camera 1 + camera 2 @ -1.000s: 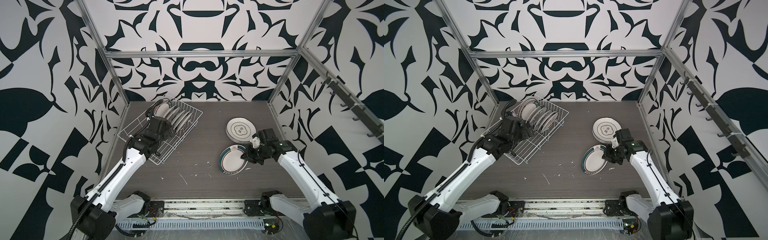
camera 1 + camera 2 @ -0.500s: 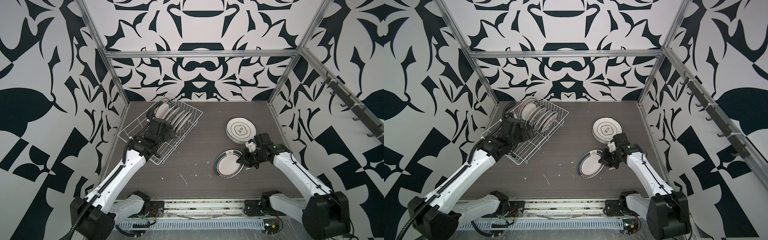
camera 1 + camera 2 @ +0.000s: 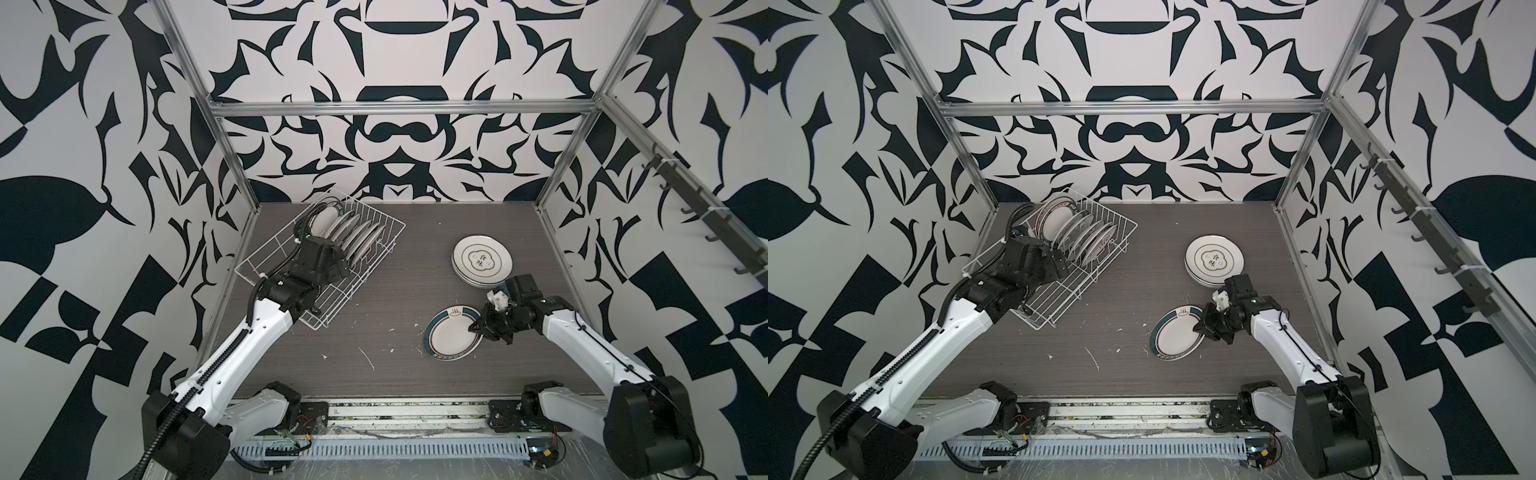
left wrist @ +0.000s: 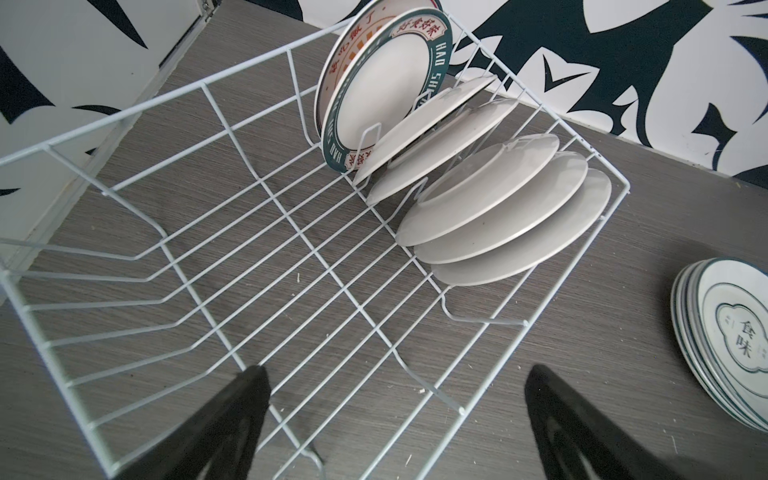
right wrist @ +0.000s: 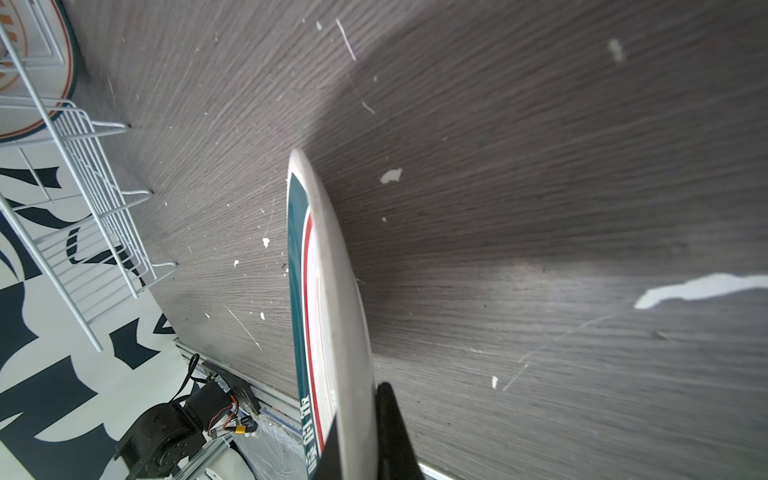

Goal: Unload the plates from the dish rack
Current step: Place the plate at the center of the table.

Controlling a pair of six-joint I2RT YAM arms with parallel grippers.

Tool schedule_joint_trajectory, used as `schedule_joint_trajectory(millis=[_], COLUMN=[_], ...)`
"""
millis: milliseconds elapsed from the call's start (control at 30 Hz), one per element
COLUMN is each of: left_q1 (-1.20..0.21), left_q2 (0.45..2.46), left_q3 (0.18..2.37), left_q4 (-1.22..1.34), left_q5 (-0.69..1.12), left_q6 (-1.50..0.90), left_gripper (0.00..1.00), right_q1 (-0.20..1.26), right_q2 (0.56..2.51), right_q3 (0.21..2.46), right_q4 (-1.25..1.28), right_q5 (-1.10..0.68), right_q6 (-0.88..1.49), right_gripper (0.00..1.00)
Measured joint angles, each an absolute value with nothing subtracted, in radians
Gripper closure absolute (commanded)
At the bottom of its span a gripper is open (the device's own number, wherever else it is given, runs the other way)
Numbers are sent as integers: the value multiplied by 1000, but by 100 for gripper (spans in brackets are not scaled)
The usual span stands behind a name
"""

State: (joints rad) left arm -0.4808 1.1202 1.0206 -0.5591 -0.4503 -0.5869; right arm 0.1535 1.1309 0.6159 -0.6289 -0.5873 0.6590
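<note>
Right wrist view: plate (image 5: 328, 266) edge-on, rim clamped in the shut right gripper (image 5: 359, 436), teal band on one face, plain white on the other. Across both top views, carried over the last second away from the stack (image 3: 482, 259) toward the desk's (image 3: 374, 299) front edge and slightly toward its middle. Probably means a set-down apart from the stack, or a re-grip; cannot tell which.

Round, so no long axis. Tilted, face up and turned toward the front edge, steam mark on the back rim, gripped at the rim nearest the right edge. Cannot tell whether the front rim touches the desk.

Left gripper (image 4: 395, 374) barely shifted: jaws wide apart, empty, hanging over the rack's (image 4: 203, 86) bare near end. Rack skewed by the back-left corner, long axis diagonal to the edges. Seven racked plates (image 4: 490, 199) at its far end: two printed ones near upright, five leaning, undersides showing.
</note>
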Motion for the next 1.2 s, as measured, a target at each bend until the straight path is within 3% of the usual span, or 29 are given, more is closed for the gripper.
schedule_joint_trajectory(millis=[133,400,600,1067,1167,1200], left_q1=[-481,-481,-481,-481,-481,-481], left_q2=[1121,1121,1112,1177,1180,1183], left_q3=[1021,1027,1030,1097,1099,1103], left_q4=[-565,-598,-622,-671,-671,-671], left_q5=[-461,-497,-520,-498,-484,-479], left_q6=[-587,-579,-561,-514,-505,-503], left_gripper=[1,1,1,1,1,1], right_q1=[155,164,183,234,236,236], right_q2=[1158,1244,1304,1381,1381,1380], right_q3=[613,600,601,645,659,666], right_q4=[-604,-550,-505,-497,-509,-519], right_q5=[-599,-603,-602,-562,-543,-533], right_q6=[663,679,682,685,679,680], right_gripper=[82,72,52,30,3,2])
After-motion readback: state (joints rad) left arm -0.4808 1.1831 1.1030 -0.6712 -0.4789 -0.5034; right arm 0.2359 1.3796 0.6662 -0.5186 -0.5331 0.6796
